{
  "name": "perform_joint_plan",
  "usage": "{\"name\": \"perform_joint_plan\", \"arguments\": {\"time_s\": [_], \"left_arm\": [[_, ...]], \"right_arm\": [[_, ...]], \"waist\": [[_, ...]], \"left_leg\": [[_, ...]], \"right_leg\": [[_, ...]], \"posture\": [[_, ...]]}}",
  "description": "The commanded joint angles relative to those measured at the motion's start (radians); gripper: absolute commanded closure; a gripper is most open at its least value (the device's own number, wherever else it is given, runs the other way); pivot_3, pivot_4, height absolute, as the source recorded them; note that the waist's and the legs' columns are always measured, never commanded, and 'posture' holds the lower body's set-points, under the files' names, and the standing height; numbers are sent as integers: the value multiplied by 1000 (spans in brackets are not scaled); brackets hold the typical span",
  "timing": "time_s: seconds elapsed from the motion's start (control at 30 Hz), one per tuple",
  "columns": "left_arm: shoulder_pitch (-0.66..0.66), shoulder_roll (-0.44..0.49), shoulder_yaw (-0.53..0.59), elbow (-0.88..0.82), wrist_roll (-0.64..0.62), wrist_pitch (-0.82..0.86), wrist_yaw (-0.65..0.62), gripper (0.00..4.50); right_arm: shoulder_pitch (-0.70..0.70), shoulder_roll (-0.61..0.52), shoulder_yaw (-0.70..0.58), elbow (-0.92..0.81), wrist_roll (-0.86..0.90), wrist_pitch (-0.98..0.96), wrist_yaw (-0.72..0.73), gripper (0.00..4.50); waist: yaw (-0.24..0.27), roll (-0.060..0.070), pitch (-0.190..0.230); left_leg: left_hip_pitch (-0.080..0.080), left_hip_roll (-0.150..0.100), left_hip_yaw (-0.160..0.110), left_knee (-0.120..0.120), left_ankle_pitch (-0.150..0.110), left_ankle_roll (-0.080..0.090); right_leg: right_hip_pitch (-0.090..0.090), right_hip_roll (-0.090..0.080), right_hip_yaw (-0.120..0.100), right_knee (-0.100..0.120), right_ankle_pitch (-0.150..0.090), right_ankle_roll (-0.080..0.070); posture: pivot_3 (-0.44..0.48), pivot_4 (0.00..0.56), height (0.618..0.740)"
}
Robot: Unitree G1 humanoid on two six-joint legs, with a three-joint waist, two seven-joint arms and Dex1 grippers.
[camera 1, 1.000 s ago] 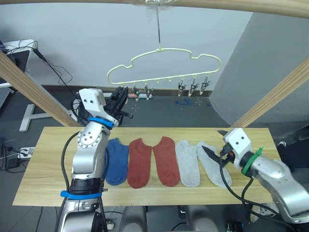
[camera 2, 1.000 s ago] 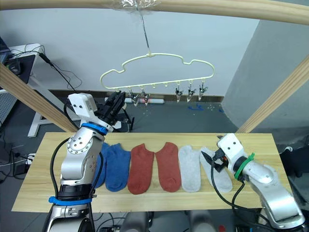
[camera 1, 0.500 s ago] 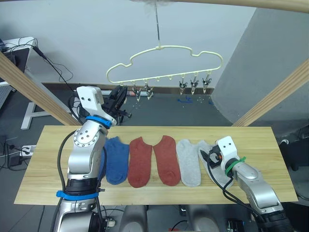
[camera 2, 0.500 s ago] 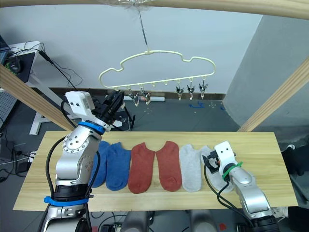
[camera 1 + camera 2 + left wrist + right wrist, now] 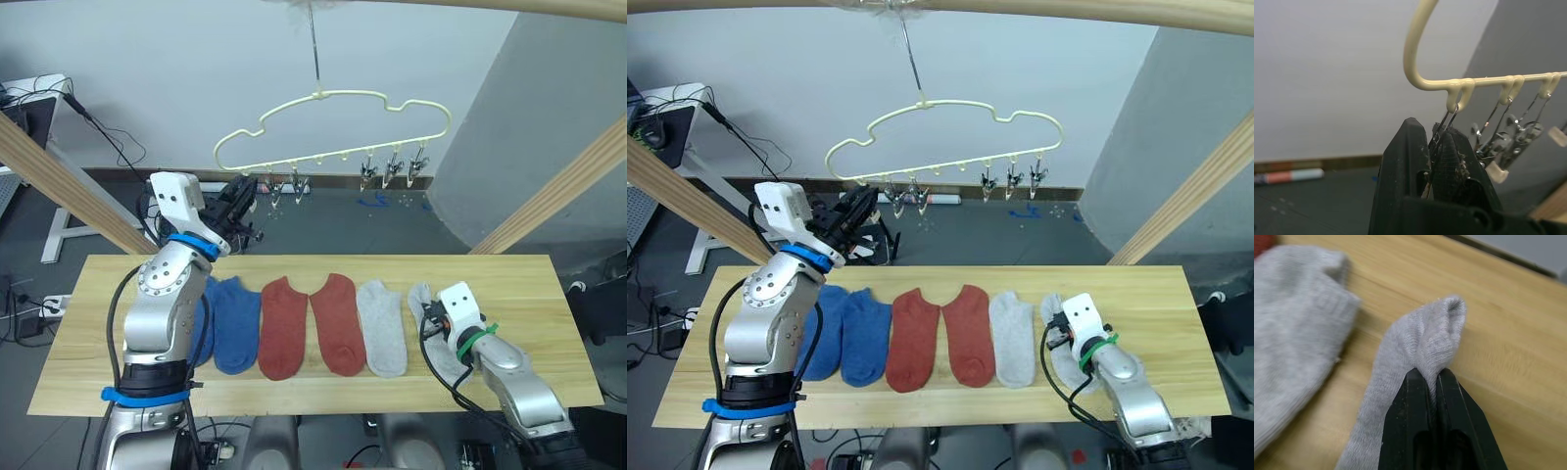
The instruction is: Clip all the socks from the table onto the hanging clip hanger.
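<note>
Six socks lie in a row on the table [image 5: 509, 279]: two blue [image 5: 235, 311], two rust-red [image 5: 284, 328] and two light grey [image 5: 384, 328]. My right gripper [image 5: 1431, 374] is shut on the upper end of the rightmost grey sock [image 5: 1425, 340], which is bunched into a fold; the same gripper [image 5: 429, 318] rests low on the table. Above the table's far edge hangs the pale yellow clip hanger [image 5: 333, 127] with its grey clips [image 5: 392, 168]. My left gripper [image 5: 1437, 147] is raised at the hanger's left end, shut on the leftmost clip [image 5: 1447, 120].
Slanted wooden poles [image 5: 59, 186] [image 5: 558, 186] flank the table, and a top bar [image 5: 1068, 15] carries the hanger's hook. A white desk [image 5: 39, 98] with cables stands at the back left. Bare wood lies right of the socks.
My right gripper has closed on the rightmost grey sock's end, bunching it up, and the right arm has drawn in lower. The left gripper stays at the clip.
</note>
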Motion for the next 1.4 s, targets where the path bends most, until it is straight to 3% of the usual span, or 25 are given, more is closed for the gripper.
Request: {"name": "perform_joint_plan", "arguments": {"time_s": [0.03,0.13,0.23,0.47,0.57,0.8,1.4], "left_arm": [[0,48,36,-42,-120,136,-65,4295],[-17,81,67,-54,-221,256,-82,4295],[-53,111,117,-35,-356,401,-92,4295],[-89,134,167,-10,-537,601,-79,4295],[-90,134,170,-17,-551,611,-64,4295],[-68,132,158,-38,-568,617,-56,4295],[-64,116,125,-22,-529,564,-66,4295]], "right_arm": [[-85,-85,13,-192,27,50,124,4500],[-189,-150,56,-268,72,131,237,4500],[-381,-144,172,-263,72,179,333,4500],[-594,12,363,-92,5,195,352,4500],[-656,91,423,0,-28,171,348,4500],[-734,194,417,136,-72,96,319,4500],[-767,227,407,108,-78,87,358,4500]], "waist": [[-5,-1,1],[-5,-1,1],[-8,-2,2],[4,-2,2],[5,-2,2],[6,-2,2],[4,-2,2]], "left_leg": [[0,0,1,0,0,0],[-1,1,2,0,1,-1],[-1,1,1,-1,1,-1],[-5,1,0,0,0,-3],[-10,1,-2,1,1,-7],[-15,1,-8,2,3,-9],[-15,0,-10,2,3,-9]], "right_leg": [[-1,1,1,0,0,0],[-3,2,3,1,0,1],[-3,2,2,1,0,1],[-5,0,0,0,3,-4],[-10,-3,-2,-1,3,-5],[-11,-7,-10,0,4,-5],[-11,-11,-14,1,4,-5]], "posture": [[23,359,740],[26,355,740],[27,348,740],[36,332,740],[36,332,740],[50,323,740],[37,329,740]]}}
